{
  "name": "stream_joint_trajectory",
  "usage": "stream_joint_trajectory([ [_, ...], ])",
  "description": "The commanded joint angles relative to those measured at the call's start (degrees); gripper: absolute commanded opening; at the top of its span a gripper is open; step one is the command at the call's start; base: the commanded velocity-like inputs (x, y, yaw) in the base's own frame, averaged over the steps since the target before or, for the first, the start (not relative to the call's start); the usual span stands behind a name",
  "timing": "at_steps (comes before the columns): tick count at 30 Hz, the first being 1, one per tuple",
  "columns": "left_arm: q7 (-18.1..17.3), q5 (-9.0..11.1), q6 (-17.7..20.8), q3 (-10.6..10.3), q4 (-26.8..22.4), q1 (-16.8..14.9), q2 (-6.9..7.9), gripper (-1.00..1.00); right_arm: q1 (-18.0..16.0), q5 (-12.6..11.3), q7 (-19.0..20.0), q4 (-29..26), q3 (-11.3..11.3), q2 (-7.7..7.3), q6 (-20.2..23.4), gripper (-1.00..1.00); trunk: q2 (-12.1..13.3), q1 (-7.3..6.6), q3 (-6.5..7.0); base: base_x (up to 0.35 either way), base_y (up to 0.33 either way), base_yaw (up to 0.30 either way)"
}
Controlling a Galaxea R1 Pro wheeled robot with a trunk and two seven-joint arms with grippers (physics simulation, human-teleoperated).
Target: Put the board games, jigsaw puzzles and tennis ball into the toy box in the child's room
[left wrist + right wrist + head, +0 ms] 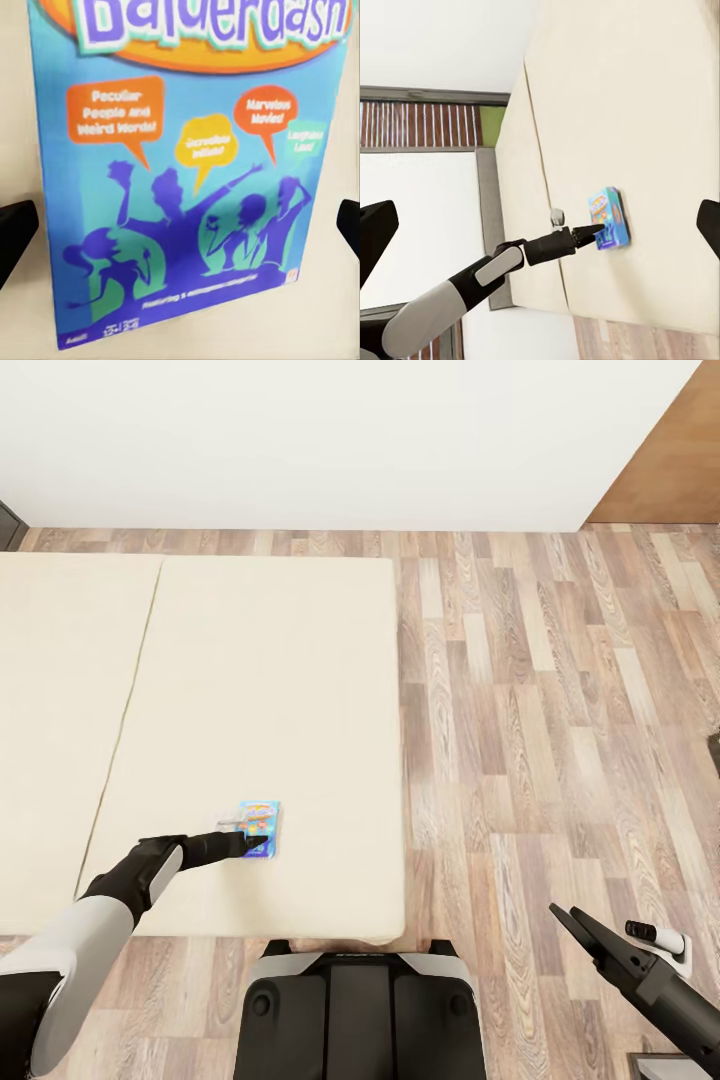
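Though blurred — blue board game (187,172)

The flat blue board game box (180,187) lying on the beige mattress says "Balderdash" in big purple letters across an orange oval. Speech bubbles on it read "Peculiar People and Weird Words!" and "Marvelous Movies!"; the other bubbles and bottom line are too blurry.

One blue board game (259,827) on bed (240,690). One bed, two mattress sections. Two robot arms, one gripper each.
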Motion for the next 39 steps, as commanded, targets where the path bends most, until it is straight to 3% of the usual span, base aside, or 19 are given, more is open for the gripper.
stream_joint_trajectory([
  [1, 0.0, 0.6, 0.6, 0.0, -0.1, 0.0, 0.04, 1.00, 0.0, -0.3, -0.1, 0.0, 0.0, -0.02, 0.4, 1.00, -0.1, 0.04, -0.06, 0.000, -0.091, 0.000],
  [24, -0.1, 0.7, 0.6, 0.1, -0.5, 0.0, 0.00, 1.00, 0.0, -0.3, -0.1, 0.0, 0.0, -0.05, 0.4, 1.00, -0.1, 0.04, -0.06, 0.000, -0.153, 0.000],
  [27, -0.2, 0.7, 0.7, 0.4, -0.6, 0.0, 0.36, 1.00, 0.0, -0.3, -0.1, 0.0, 0.0, -0.09, 0.4, 1.00, -0.1, 0.04, -0.06, 0.000, -0.018, 0.000],
  [33, -4.0, 0.8, 1.8, 0.9, -1.3, -0.4, 2.32, 1.00, 0.0, -0.3, -0.1, 0.0, 0.0, -0.11, 0.4, 1.00, -0.1, 0.04, -0.06, 0.000, -0.005, 0.000],
  [39, -4.6, 0.8, 5.4, 1.0, -2.6, -1.8, 2.68, 1.00, 0.0, -0.3, -0.1, 0.0, 0.0, -0.10, 0.4, 1.00, -0.1, 0.04, -0.06, 0.000, 0.000, 0.000],
])
